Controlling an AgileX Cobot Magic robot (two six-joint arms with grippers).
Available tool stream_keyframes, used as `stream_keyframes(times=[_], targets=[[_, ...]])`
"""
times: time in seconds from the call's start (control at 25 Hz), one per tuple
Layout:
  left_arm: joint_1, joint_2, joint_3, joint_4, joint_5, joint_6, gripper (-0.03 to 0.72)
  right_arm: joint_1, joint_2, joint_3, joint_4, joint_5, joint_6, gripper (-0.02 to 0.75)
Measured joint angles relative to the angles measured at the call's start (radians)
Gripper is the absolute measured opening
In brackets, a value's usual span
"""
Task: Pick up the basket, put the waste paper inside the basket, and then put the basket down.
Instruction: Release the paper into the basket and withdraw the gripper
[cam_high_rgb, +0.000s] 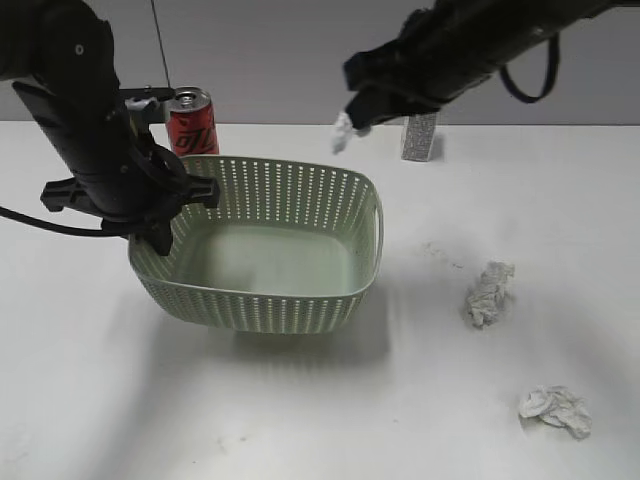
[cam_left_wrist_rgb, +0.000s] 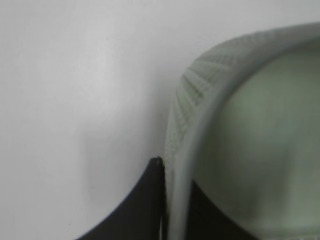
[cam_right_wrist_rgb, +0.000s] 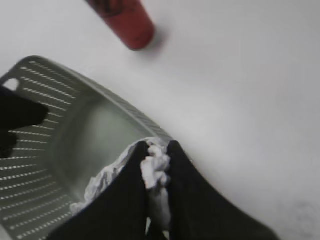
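Note:
The sage-green slotted basket (cam_high_rgb: 300, 200) stands on the white table. My left gripper (cam_high_rgb: 160, 235) is shut on the basket's left rim (cam_left_wrist_rgb: 181, 165), one finger outside and one inside. My right gripper (cam_high_rgb: 350, 120) is high above the basket's far right corner and shut on a wad of waste paper (cam_right_wrist_rgb: 155, 170), which also shows in the exterior view (cam_high_rgb: 342, 130). The basket (cam_right_wrist_rgb: 60, 150) lies below it and is empty inside. Two more wads lie on the table to the right: one (cam_high_rgb: 489, 292) near the basket, one (cam_high_rgb: 556, 409) nearer the front.
A red drink can (cam_high_rgb: 192, 122) stands just behind the basket's left end; it also shows in the right wrist view (cam_right_wrist_rgb: 127, 22). A grey speckled carton (cam_high_rgb: 420, 136) stands at the back right, under my right arm.

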Motion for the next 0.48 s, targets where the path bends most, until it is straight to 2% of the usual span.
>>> stream_keyframes(times=[0.16,0.24,0.32,0.4,0.48], targets=[[0.0,0.0,0.0,0.0,0.0,0.0,0.003,0.127,0.023,-0.012,-0.049,-0.065,-0.044,0.048],[0.0,0.0,0.0,0.0,0.001,0.0,0.005,0.171,0.046,-0.012,-0.085,-0.072,-0.052,0.111],[0.0,0.0,0.0,0.0,0.001,0.0,0.006,0.19,0.069,-0.012,-0.102,-0.071,-0.054,0.282],[0.0,0.0,0.0,0.0,0.001,0.0,0.006,0.2,0.084,-0.012,-0.109,-0.071,-0.054,0.519],[0.0,0.0,0.0,0.0,0.0,0.0,0.006,0.2,0.088,-0.012,-0.121,-0.072,-0.054,0.609]])
